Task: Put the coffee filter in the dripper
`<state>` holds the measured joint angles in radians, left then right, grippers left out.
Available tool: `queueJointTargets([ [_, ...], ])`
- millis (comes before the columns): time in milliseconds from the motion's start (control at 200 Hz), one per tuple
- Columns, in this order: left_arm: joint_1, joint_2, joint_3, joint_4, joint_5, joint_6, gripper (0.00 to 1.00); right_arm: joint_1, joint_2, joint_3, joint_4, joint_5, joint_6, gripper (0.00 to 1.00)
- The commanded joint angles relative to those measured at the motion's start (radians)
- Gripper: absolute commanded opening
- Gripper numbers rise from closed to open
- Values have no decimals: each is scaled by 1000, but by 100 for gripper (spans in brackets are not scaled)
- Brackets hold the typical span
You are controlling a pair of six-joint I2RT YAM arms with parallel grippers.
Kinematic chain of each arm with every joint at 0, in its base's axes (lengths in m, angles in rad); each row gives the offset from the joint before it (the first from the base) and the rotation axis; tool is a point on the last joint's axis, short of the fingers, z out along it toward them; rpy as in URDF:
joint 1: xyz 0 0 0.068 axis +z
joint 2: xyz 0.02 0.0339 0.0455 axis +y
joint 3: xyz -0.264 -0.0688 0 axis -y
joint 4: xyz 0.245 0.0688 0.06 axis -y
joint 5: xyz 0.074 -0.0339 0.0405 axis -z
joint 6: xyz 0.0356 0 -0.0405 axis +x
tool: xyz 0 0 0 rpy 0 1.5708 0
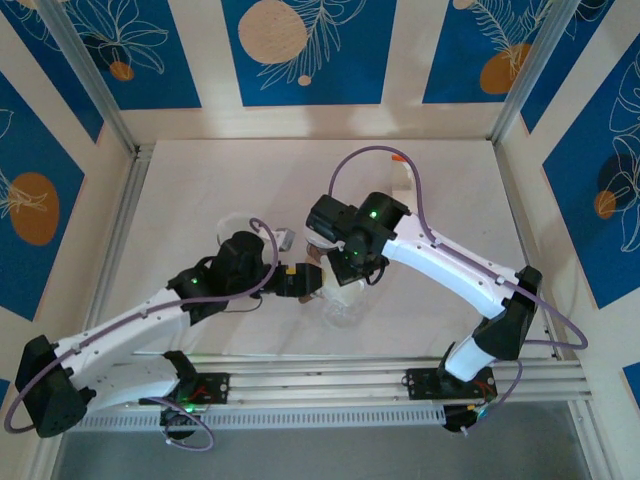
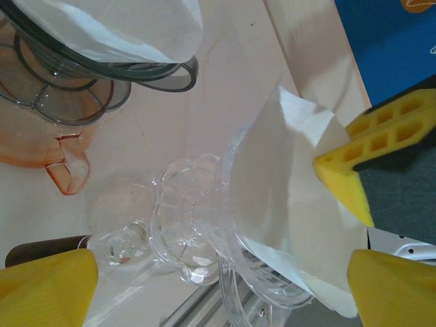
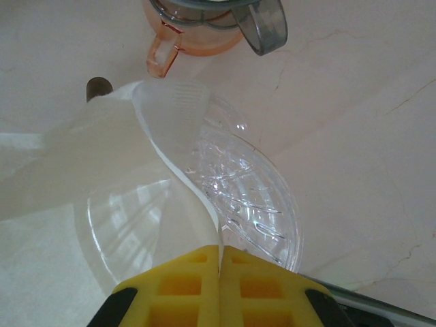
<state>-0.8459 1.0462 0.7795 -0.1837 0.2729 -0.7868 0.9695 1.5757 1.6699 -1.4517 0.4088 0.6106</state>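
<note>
At desk centre, between the two arms: one clear dripper [image 3: 245, 191] and one white paper coffee filter [image 3: 116, 157].

Filter: pinched at its edge by the right gripper [image 3: 219, 257], jaws pressed together on the paper. It hangs across the dripper's mouth, one side seemingly dipping in, the rest flaring out past the rim. Not seated, not released.

Left gripper [image 2: 218, 286]: jaws spread wide, one on each side of the dripper. Whether they touch it, I cannot tell.

Progress, by my reckoning: the filter is at the dripper. Left to do: settle it into the cone and let go.

Just beyond: orange jug [image 2: 48, 129] with a grey-rimmed top, more white paper sitting in it.

Desk [image 1: 200, 200]: pale, faintly veined like marble, catching some glare. An aluminium rail [image 1: 330, 375] along the near edge carries the arm bases.

Room: cream walls set with blue panels [image 1: 300, 50] bearing orange discs and white leaf outlines. Metal posts [image 1: 90, 75] stand at the corners.
</note>
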Motion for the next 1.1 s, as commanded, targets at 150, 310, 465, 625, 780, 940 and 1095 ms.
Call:
queueJointTargets([
  [150,10,56,-2,38,-23,-7,87,15,-3,-18,3,63,-4,4],
  [310,10,69,-13,59,-14,-18,87,15,-14,-33,2,82,-9,4],
  [465,9,81,-22,73,-11,-26,88,14,-24,-61,22,87,-9,10],
  [625,8,95,-28,88,-2,-34,87,14,-72,-87,66,115,-8,29],
  [780,8,96,-31,92,-3,-35,87,11,-151,-132,141,123,-14,34],
  [940,8,94,-34,93,-8,-40,87,-7,-208,-202,207,92,-5,39],
  [1095,8,98,-32,97,-5,-43,87,-19,-225,-258,231,73,8,33],
])
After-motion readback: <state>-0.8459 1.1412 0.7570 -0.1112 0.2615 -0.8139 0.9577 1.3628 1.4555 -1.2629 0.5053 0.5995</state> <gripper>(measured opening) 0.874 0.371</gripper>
